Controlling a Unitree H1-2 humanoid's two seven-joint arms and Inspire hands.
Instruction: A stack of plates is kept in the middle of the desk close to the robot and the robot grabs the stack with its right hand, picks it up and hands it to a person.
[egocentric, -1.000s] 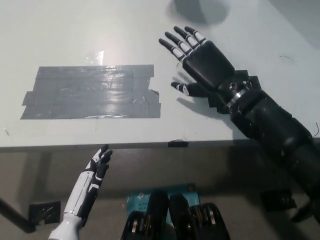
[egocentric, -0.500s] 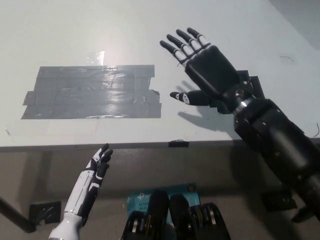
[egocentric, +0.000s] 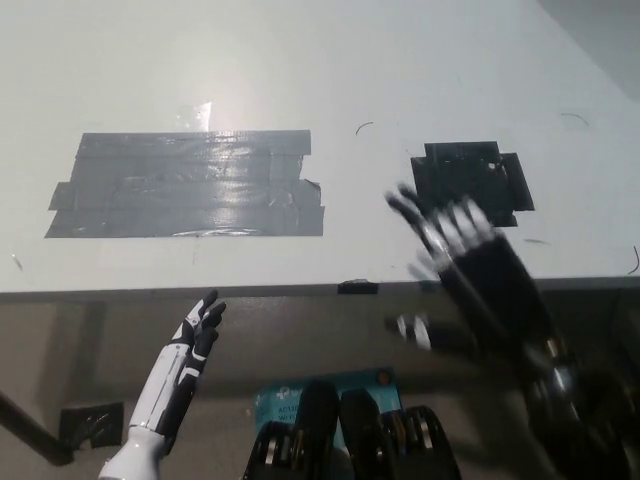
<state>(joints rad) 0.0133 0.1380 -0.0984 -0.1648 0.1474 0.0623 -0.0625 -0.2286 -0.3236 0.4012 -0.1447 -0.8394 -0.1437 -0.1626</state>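
Note:
No stack of plates shows anywhere in the head view. My black right hand (egocentric: 470, 270) is blurred with motion at the desk's near edge, right of centre, fingers spread and open, holding nothing. My white left hand (egocentric: 190, 345) rests below the desk edge at the lower left, fingers extended and apart, empty.
The white desk (egocentric: 330, 70) carries a wide patch of grey tape (egocentric: 185, 185) at left and a black tape square (egocentric: 470, 175) at right, just beyond my right hand. A small black tab (egocentric: 357, 288) sits on the desk's front edge. No person is in view.
My right hand has pulled back from over the desk toward me and down to the front edge, uncovering the black tape square. The left hand has not moved.

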